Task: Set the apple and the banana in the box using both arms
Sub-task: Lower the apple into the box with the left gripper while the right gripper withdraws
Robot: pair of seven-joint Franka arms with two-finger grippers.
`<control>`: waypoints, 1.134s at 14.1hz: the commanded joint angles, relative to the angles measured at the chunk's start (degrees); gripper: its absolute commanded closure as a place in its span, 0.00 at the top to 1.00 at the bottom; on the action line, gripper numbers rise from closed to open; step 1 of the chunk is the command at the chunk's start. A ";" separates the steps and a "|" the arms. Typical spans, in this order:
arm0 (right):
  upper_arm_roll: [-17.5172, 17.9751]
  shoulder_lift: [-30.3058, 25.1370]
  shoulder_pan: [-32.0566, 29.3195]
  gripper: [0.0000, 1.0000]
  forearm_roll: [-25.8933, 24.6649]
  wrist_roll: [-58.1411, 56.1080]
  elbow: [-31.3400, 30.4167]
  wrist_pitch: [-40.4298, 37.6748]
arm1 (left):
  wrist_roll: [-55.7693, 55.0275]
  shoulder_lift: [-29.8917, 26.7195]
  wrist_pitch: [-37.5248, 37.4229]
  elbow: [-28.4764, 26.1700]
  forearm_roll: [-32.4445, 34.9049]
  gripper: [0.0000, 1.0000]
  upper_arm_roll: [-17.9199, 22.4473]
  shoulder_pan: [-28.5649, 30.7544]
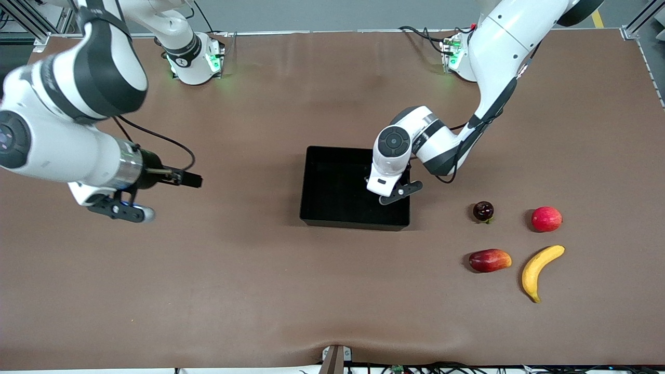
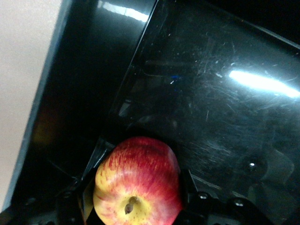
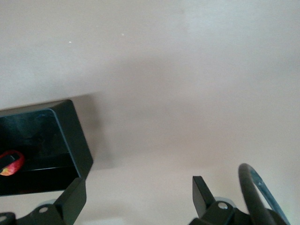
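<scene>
Left wrist view shows the apple [image 2: 137,183] clamped between the left gripper's [image 2: 136,197] fingers, hanging just above the glossy floor of the box [image 2: 220,108]. From the front, that left gripper [image 1: 387,189] sits over the box's [image 1: 332,221] end toward the left arm. The right gripper [image 3: 136,199] hovers over bare table well off toward the right arm's end, fingers spread and holding nothing. The banana [image 1: 540,270] lies on the table near the left arm's end, beside a dark-red-and-orange fruit [image 1: 489,260].
</scene>
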 commanded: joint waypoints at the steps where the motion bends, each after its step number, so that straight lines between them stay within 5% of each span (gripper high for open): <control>1: 0.09 -3.45 -3.02 1.00 -1.34 -2.83 -0.90 -3.00 | -2.74 -0.95 -0.45 0.59 1.28 1.00 -0.17 -0.30; 7: 1.57 -8.81 -10.85 1.00 -4.59 -8.55 -2.48 -5.91 | 2.58 -10.44 -10.81 6.29 0.93 1.00 -0.61 0.93; 11: 3.51 -13.64 -14.81 1.00 -5.03 -8.73 -4.93 -5.82 | 22.85 -11.06 -16.36 12.46 0.32 1.00 -0.52 8.64; 16: 3.52 -21.03 -16.13 1.00 -5.12 -15.06 -10.73 -5.21 | 48.81 -7.73 -13.03 14.30 2.85 1.00 -0.17 19.98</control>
